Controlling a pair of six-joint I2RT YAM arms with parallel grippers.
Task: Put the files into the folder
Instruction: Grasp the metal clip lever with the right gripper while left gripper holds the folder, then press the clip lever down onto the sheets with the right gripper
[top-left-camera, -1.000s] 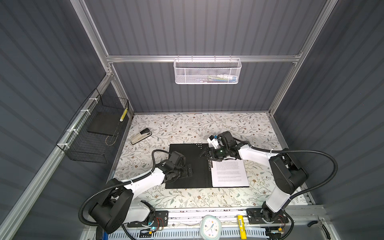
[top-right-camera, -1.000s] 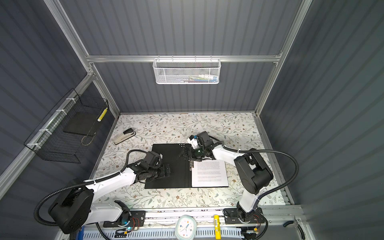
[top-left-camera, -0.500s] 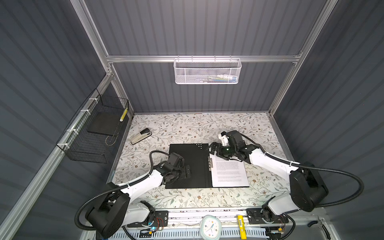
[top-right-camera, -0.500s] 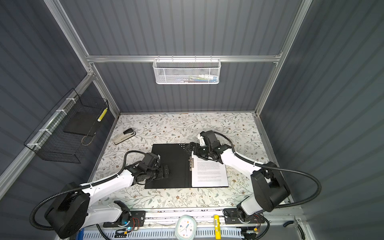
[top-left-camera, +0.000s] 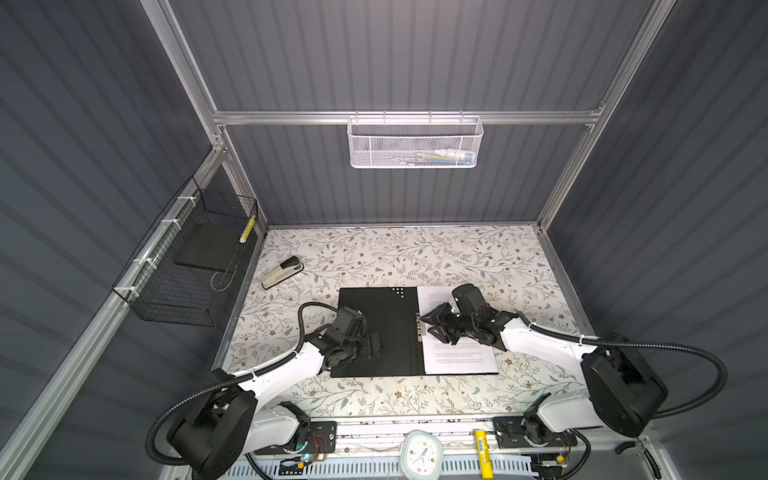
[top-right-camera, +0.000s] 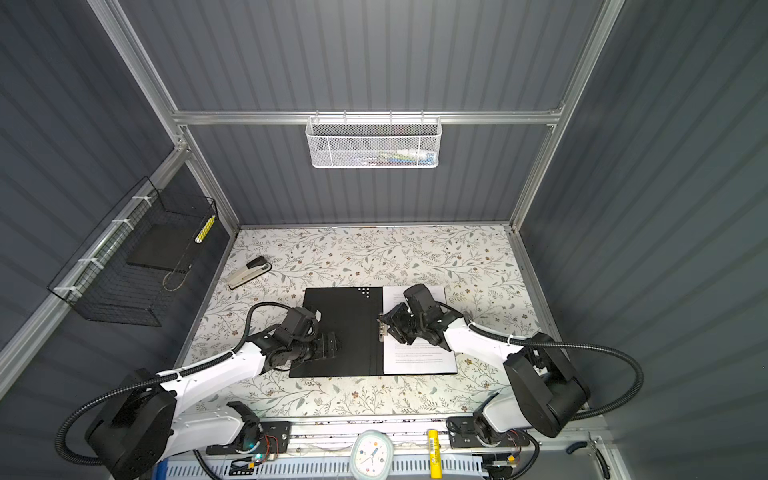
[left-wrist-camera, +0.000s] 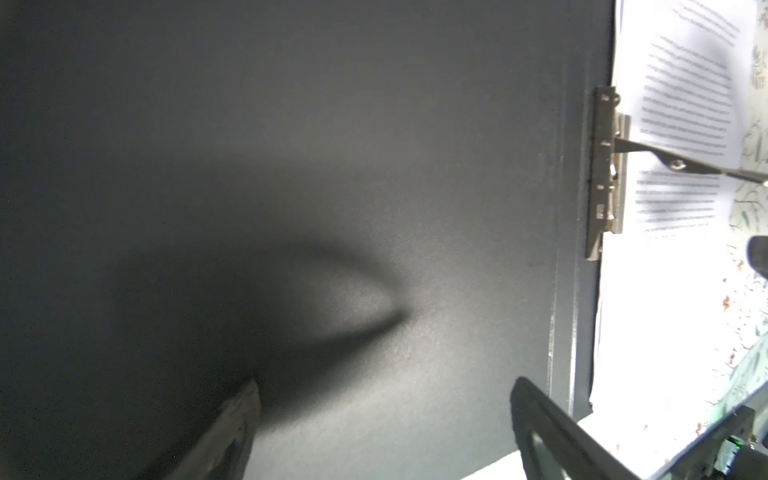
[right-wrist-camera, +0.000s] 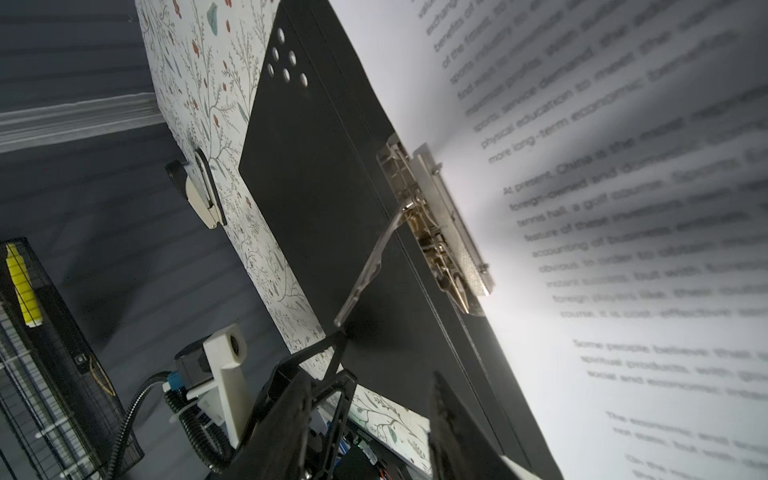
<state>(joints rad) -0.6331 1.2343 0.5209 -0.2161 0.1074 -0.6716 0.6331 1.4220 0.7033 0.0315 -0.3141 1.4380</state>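
Files (top-left-camera: 459, 357) already lie on the right half of the open folder (top-left-camera: 382, 328). The clip lever (right-wrist-camera: 368, 266) stands raised and the cover is unclosed. Left jaws wide, empty; right jaws part-open, gripping nothing.

A stapler (top-left-camera: 282, 272) lies on the floral tabletop (top-left-camera: 415, 253) near the black wire basket (top-left-camera: 174, 307).

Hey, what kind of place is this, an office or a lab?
Probably a robot test cell dressed as a desk: grey panels on an aluminium frame, two robot arms mounted at the front edge, and a stapler and an open folder on the floral tabletop.
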